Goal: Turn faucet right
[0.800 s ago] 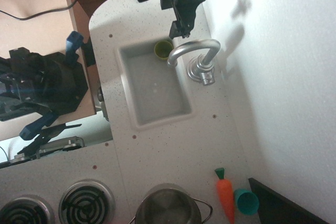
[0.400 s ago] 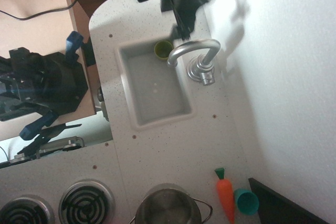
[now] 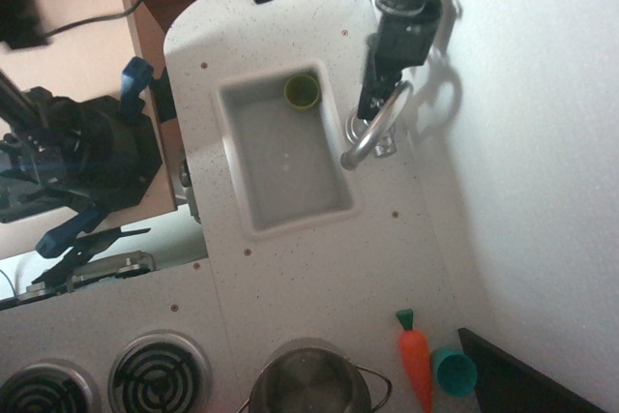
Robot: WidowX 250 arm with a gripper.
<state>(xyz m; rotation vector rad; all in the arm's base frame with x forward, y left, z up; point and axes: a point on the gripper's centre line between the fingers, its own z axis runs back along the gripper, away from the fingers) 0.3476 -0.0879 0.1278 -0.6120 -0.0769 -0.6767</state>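
The faucet (image 3: 375,131) is a shiny silver gooseneck tap at the sink's right rim. Its spout now angles down-left, and its end sits over the sink's right edge. My gripper (image 3: 371,103) hangs down from the black arm at the top right, right over the faucet's arch and base and touching the arch. Its dark fingers look pressed together as one narrow tip, with nothing seen between them. The round chrome base is mostly hidden under the gripper and the arch.
The white sink (image 3: 253,191) holds a green cup (image 3: 302,91) in its far corner. A white wall runs along the right. Toward the front are a toy carrot (image 3: 416,360), a teal cup (image 3: 453,371), a steel pot (image 3: 309,382) and stove burners (image 3: 160,374).
My gripper has moved right and down, from beside the cup to over the faucet's base. The spout has swung from pointing left over the sink to pointing down-left at the sink's right edge.
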